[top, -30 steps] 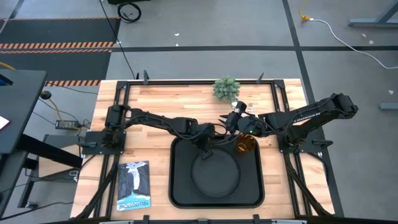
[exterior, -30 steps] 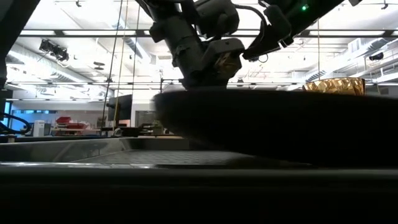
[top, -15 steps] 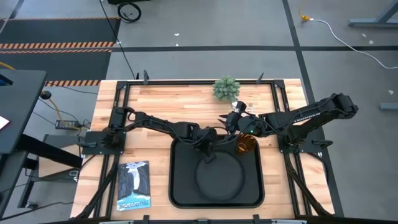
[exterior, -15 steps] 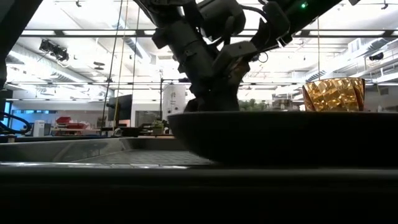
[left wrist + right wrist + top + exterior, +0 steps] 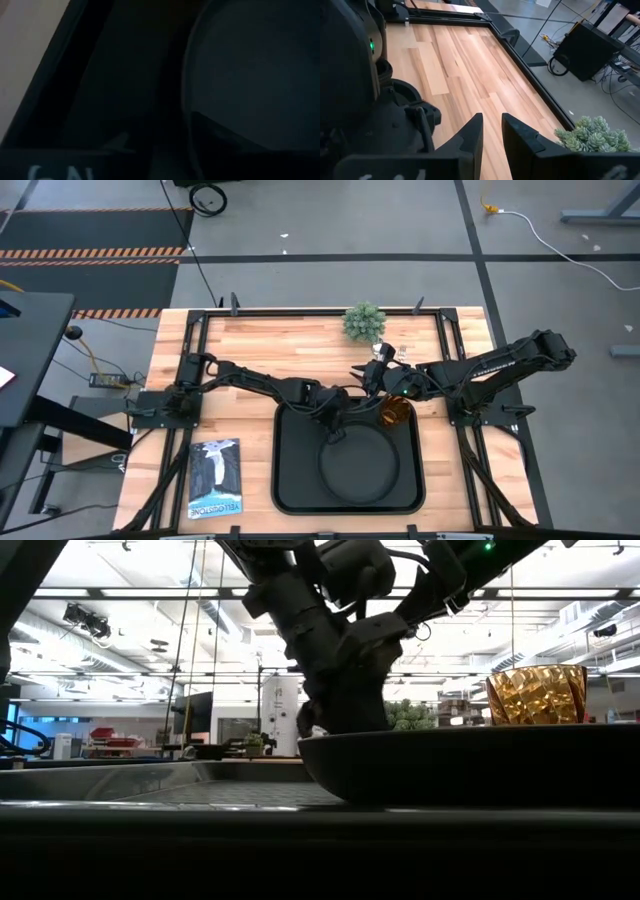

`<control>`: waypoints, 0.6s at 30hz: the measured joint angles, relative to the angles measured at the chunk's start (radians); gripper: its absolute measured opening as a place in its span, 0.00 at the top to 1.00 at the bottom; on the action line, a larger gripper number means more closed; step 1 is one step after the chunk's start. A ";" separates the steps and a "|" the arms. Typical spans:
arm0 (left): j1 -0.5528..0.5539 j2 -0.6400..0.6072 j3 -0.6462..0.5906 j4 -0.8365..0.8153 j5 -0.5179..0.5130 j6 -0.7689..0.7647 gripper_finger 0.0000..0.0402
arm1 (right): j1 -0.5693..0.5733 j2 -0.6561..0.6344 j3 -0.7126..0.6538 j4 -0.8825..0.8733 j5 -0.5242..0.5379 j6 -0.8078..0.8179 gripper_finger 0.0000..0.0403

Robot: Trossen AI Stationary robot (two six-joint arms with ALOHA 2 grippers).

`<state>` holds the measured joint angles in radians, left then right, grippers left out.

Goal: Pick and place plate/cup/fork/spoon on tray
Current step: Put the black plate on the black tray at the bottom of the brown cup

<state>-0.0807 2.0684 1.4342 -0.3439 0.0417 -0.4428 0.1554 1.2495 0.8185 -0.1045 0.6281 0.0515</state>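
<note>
The round black plate [image 5: 360, 470] lies flat inside the black tray [image 5: 283, 480]. The amber cup [image 5: 396, 413] stands upright in the tray's far right corner. My left gripper [image 5: 335, 423] reaches down to the plate's far rim [image 5: 186, 100]. It is open, with one finger on each side of the rim. My right gripper [image 5: 362, 372] hovers above the bare wood beyond the tray. Its fingers are slightly apart with nothing between them [image 5: 491, 135]. The fork and the spoon are out of view.
A small green potted plant [image 5: 364, 321] stands at the table's far edge, just beyond my right gripper. A printed booklet [image 5: 215, 477] lies on the wood left of the tray. Black rails frame the tabletop.
My left gripper has sunk toward the tray with the plate. The plate hung above the tray floor a second ago; it has come down level and now rests in the tray. In the low view the gripper's lower end now stands broader over the rim.
</note>
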 joint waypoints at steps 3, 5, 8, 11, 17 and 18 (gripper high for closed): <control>0.000 -0.014 0.000 -0.042 -0.003 0.052 0.63 | 0.003 0.000 0.000 0.001 0.000 0.005 0.81; -0.002 -0.027 0.000 -0.064 -0.014 0.084 0.63 | 0.003 0.000 0.000 0.000 -0.001 0.013 0.81; -0.006 -0.059 -0.001 -0.090 -0.042 0.133 0.63 | 0.003 0.000 0.000 0.001 -0.005 0.023 0.81; -0.013 -0.093 -0.001 -0.101 -0.092 0.174 0.63 | 0.003 0.000 0.001 0.009 -0.008 0.033 0.81; -0.044 -0.136 -0.002 -0.083 -0.163 0.244 0.63 | 0.003 0.000 0.001 0.022 -0.012 0.038 0.81; -0.052 -0.142 -0.002 -0.097 -0.176 0.265 0.63 | 0.003 0.000 0.001 0.023 -0.012 0.038 0.81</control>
<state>-0.1322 1.9260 1.4322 -0.4413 -0.1343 -0.1782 0.1589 1.2491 0.8196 -0.0818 0.6159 0.0898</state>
